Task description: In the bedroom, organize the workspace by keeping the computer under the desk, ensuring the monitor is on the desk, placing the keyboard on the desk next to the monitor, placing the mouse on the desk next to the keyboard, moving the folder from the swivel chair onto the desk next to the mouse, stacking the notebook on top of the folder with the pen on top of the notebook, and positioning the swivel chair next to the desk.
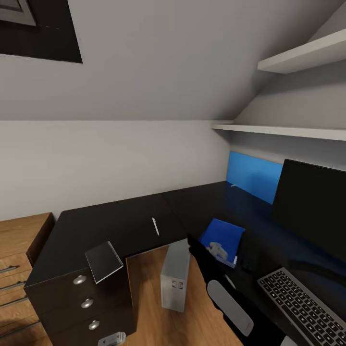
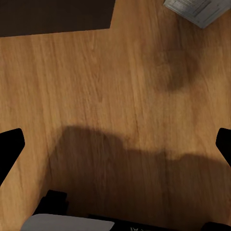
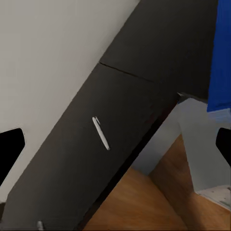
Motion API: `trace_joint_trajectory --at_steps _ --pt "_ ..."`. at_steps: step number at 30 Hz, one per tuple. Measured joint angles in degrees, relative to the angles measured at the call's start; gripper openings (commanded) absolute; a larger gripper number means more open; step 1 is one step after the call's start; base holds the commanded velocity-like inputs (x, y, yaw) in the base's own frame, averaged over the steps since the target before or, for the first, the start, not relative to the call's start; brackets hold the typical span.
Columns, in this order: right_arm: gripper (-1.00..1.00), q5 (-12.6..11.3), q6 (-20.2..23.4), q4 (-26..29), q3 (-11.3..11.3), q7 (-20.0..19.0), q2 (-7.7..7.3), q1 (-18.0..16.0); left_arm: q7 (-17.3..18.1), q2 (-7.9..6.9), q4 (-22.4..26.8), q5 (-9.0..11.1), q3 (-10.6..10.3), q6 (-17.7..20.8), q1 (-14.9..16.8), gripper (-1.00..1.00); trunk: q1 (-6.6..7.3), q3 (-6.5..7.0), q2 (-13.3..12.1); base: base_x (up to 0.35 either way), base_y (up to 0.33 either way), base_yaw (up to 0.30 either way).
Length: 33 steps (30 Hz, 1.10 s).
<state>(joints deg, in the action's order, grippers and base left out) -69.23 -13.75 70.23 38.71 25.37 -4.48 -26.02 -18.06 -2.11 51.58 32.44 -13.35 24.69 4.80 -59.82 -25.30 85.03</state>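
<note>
Because the notebook (image 1: 104, 261) overhangs the near-left edge of the tabletop (image 1: 120, 221), a careless approach could tip it to the floor (image 2: 115, 96). The folder (image 1: 222, 240) lies right of the computer (image 1: 175, 278). The pen (image 1: 155, 226) may roll. Left tool (image 2: 115, 144) and right tool (image 3: 115, 149) are both spread, empty.
</note>
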Motion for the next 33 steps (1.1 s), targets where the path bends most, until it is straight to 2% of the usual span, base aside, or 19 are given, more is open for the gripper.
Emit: trace_joint_trajectory --at_steps 2,5,8,13,14,18,22,23,27,33 --pt "1.00 0.18 0.97 0.86 0.14 1.31 1.42 0.00 0.00 -0.01 0.00 0.00 -0.05 0.00 0.00 1.00 0.00 0.00 0.00 0.000 0.000 0.000" --pt "1.00 0.33 1.34 1.34 0.16 1.78 2.56 0.00 0.00 -0.01 0.00 -0.02 -0.05 0.00 0.00 1.00 0.00 0.00 0.00 0.000 0.000 0.000" --pt "1.00 0.25 1.71 1.53 0.29 1.72 2.92 0.02 0.00 -0.01 0.00 -0.05 -0.03 0.00 0.00 1.00 0.00 0.00 0.00 0.000 0.000 0.000" --pt "1.00 0.14 4.18 1.31 0.97 1.14 2.60 0.13 0.00 -0.01 -0.03 0.03 -0.06 0.00 0.00 1.00 0.00 0.00 0.00 0.000 0.000 0.000" --pt "1.00 0.20 5.45 1.26 1.13 1.11 2.52 0.14 0.00 -0.01 -0.06 0.04 -0.07 0.00 0.00 1.00 0.00 0.00 0.00 0.000 0.000 0.000" --pt "1.00 0.04 15.58 1.10 1.28 0.91 1.91 0.12 0.00 -0.01 -0.44 0.03 -0.08 -0.05 0.00 1.00 0.00 0.00 0.00 0.000 0.000 0.000" --pt "1.00 0.33 26.68 1.22 0.20 0.68 1.20 0.00 0.00 -0.01 -0.70 -0.04 -0.08 -0.16 0.00 1.00 0.00 0.00 0.00 0.000 0.000 0.000" --pt "1.00 0.42 30.73 1.27 -0.61 0.54 0.99 -0.04 0.00 -0.01 -0.79 -0.06 -0.08 -0.51 0.00 1.00 0.00 0.00 0.00 0.000 0.000 0.000" --pt "1.00 0.49 34.68 1.55 -1.88 0.24 0.72 -0.08 0.00 -0.03 -0.90 0.00 -0.08 -2.09 0.00 1.00 0.00 0.00 0.00 0.000 0.000 0.000" --pt "1.00 0.51 36.37 2.13 -2.52 -1.26 0.45 -0.10 0.01 -0.08 -0.96 0.07 -0.07 -4.47 0.00 1.00 0.00 0.00 0.00 0.000 0.000 0.000"
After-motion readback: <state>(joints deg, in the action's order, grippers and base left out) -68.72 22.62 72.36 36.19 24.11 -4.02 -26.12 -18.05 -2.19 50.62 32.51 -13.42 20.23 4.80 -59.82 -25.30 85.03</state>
